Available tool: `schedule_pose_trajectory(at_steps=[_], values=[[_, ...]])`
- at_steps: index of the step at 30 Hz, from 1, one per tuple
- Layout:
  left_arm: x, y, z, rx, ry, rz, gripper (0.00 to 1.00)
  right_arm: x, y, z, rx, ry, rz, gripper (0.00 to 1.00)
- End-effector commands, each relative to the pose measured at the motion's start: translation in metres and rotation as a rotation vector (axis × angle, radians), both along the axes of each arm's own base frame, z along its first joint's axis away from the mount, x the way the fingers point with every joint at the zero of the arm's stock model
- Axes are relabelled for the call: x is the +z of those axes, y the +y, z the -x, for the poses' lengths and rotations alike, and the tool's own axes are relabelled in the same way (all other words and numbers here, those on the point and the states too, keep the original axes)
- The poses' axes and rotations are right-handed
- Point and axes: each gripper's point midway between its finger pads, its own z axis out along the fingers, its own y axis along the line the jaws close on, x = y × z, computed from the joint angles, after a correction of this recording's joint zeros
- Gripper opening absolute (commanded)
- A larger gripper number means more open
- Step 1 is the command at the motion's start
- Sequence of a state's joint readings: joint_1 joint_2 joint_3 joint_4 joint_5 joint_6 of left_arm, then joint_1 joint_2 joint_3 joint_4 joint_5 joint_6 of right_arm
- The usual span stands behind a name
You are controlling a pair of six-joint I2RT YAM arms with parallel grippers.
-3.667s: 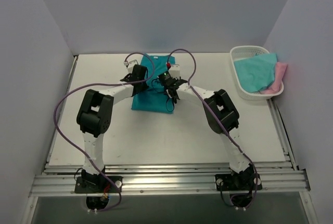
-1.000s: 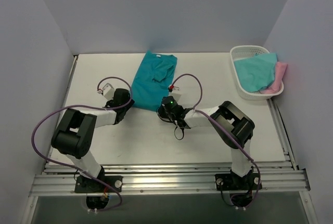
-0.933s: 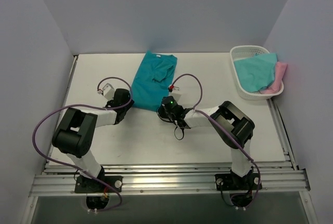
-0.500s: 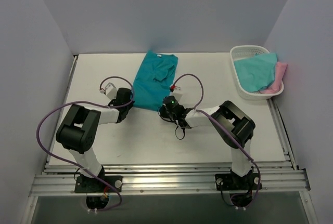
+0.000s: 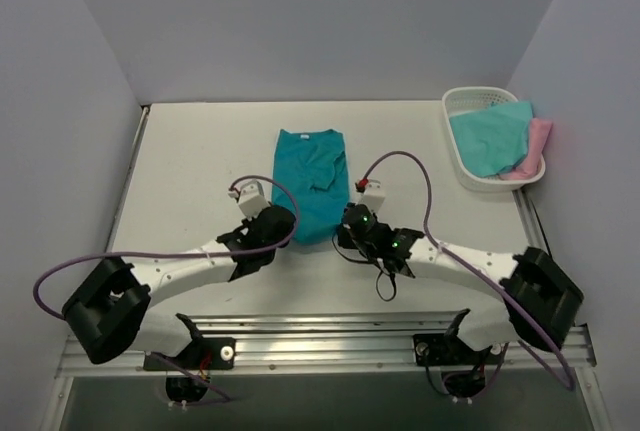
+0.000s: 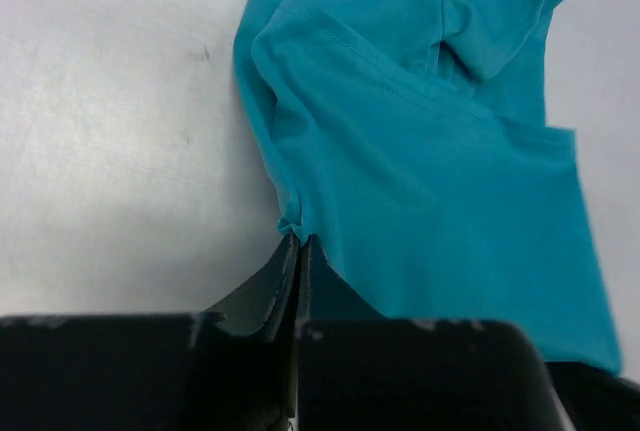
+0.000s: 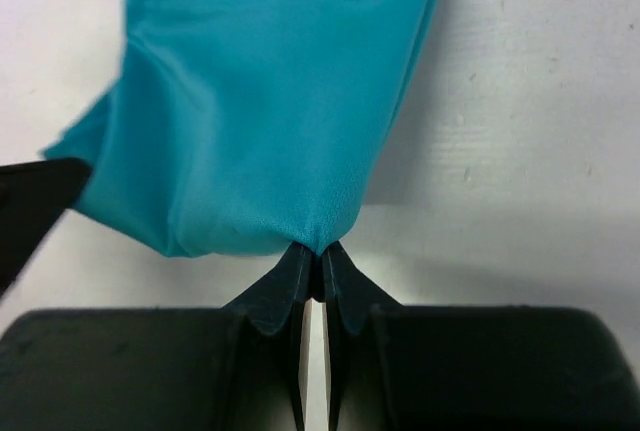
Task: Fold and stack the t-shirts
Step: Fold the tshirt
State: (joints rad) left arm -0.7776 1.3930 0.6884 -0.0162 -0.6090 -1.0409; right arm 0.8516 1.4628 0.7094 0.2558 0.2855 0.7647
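The left gripper (image 6: 299, 244) has its jaws pinched together on the near left corner of the deep teal t-shirt (image 5: 311, 179), and the cloth is bunched into a small pucker at the tips. The shirt lies lengthwise around the middle of the table (image 5: 180, 151), folded narrow, with its wrinkled end toward the far edge. The right gripper (image 7: 321, 251) is clamped on the shirt's near right corner. At the far right corner, the white basket (image 5: 463, 99) holds the aqua t-shirt (image 5: 488, 139) and the pink t-shirt (image 5: 540, 143), both spilling over its rim.
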Motion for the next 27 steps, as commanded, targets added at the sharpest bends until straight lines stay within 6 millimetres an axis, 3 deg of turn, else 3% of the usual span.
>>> schedule_pose_trajectory(at_steps=[1,2,3,6,8,10,12,20,22,23,27], values=[[-0.001,0.010,0.043,0.028,0.012,-0.098,0.02,0.017,-0.027,0.037,-0.016,-0.006,0.073,0.00],[0.002,0.007,0.051,0.036,0.008,-0.079,0.02,0.035,-0.030,0.043,-0.025,-0.035,0.027,0.00],[0.000,0.004,0.065,0.003,0.022,-0.108,0.02,0.038,-0.038,0.049,-0.033,-0.038,0.038,0.00],[0.020,0.005,0.078,0.003,0.002,-0.083,0.02,0.062,-0.055,0.059,-0.046,-0.070,0.031,0.00],[0.035,0.008,0.077,0.001,-0.023,-0.087,0.02,0.077,-0.060,0.057,-0.058,-0.103,0.033,0.00],[0.063,0.003,0.073,-0.005,-0.075,-0.049,0.02,0.089,-0.065,0.050,-0.084,-0.131,0.064,0.00],[0.095,0.000,0.063,-0.004,-0.144,-0.047,0.02,0.102,-0.067,0.042,-0.106,-0.160,0.094,0.00],[0.186,-0.024,0.022,-0.024,-0.301,-0.079,0.02,0.113,-0.054,0.015,-0.118,-0.185,0.180,0.00],[0.193,-0.034,0.010,-0.042,-0.314,-0.085,0.02,0.111,-0.053,0.009,-0.129,-0.184,0.193,0.00],[0.207,-0.034,-0.001,-0.036,-0.337,-0.070,0.02,0.115,-0.052,0.006,-0.133,-0.188,0.188,0.00],[0.209,-0.054,-0.035,-0.073,-0.321,-0.069,0.02,0.114,-0.055,-0.009,-0.155,-0.182,0.185,0.00]])
